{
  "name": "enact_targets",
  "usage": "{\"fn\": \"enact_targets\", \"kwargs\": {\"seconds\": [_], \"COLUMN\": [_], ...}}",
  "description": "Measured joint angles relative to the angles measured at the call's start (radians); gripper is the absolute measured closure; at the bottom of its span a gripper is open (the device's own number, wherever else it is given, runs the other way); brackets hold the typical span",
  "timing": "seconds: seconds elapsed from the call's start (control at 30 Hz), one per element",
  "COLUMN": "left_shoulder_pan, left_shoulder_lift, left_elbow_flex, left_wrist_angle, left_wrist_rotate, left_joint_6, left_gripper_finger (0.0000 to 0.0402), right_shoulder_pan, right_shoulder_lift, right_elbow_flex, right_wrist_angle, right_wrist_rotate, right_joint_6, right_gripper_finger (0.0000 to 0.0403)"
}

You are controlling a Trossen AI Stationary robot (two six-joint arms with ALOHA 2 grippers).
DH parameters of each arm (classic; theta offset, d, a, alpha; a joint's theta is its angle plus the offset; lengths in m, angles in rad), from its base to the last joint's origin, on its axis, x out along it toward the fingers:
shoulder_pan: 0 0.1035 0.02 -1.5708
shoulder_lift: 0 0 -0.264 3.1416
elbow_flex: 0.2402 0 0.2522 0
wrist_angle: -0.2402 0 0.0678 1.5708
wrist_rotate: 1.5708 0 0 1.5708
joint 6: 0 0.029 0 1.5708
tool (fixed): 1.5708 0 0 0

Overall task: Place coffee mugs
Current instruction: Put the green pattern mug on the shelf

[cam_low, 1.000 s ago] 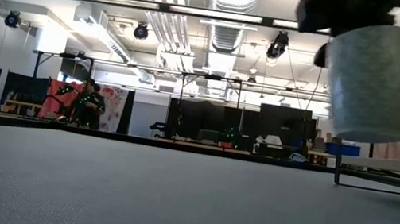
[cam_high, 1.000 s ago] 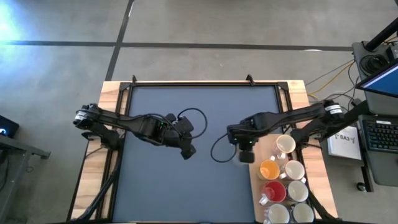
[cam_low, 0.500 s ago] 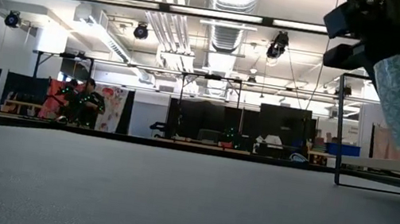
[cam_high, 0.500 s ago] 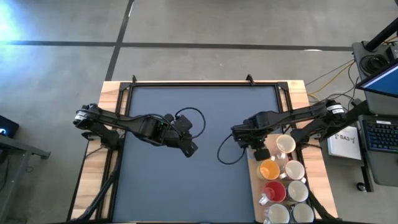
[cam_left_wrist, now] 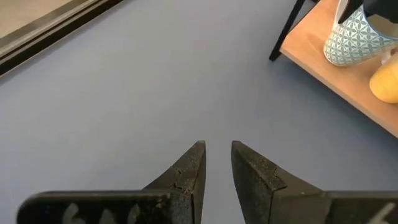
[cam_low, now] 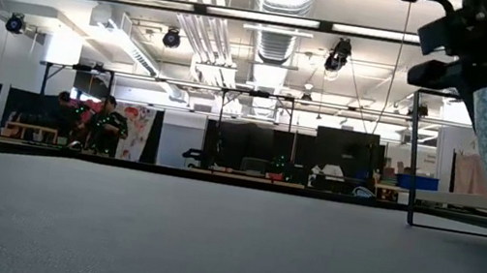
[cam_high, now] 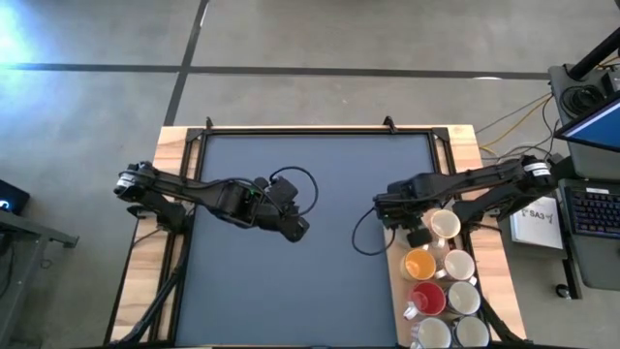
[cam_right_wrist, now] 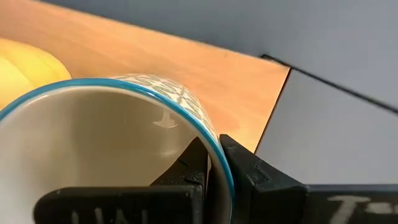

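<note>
The right gripper [cam_right_wrist: 214, 163] pinches the rim of a blue-patterned mug [cam_right_wrist: 124, 149] above the wooden board [cam_right_wrist: 205, 87]. The left gripper [cam_left_wrist: 216, 163] hangs slightly parted and empty, well apart from that board.

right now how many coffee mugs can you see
8. Teal-patterned ceramic mug held in the right arm's fingers; on the wooden board: white, orange, white, red, white, two pale at the edge. Others may lie off-frame.
</note>
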Motion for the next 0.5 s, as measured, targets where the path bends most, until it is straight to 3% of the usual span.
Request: {"fn": "enact_targets", "kwargs": {"seconds": [0.23,0.5], "left_shoulder_pan": [0.000,0.000], "left_shoulder_lift": [0.000,0.004], "left_elbow_flex": [0.000,0.000], "left_wrist_angle": [0.003,0.011], "left_wrist_rotate": [-0.036,-0.036], "left_joint_6": [-0.018,-0.033], "left_gripper_finger": [0.0342,0.0342], "right_shoulder_pan": [0.000,0.000], "right_shoulder_lift": [-0.074,-0.103], "right_elbow_flex": [-0.092,-0.103], "right_wrist_angle": [0.063,0.103], "right_wrist_rotate": [-0.003,0.004], "right_joint_6": [0.018,0.028], "right_gripper_finger": [0.0380,0.0380]}}
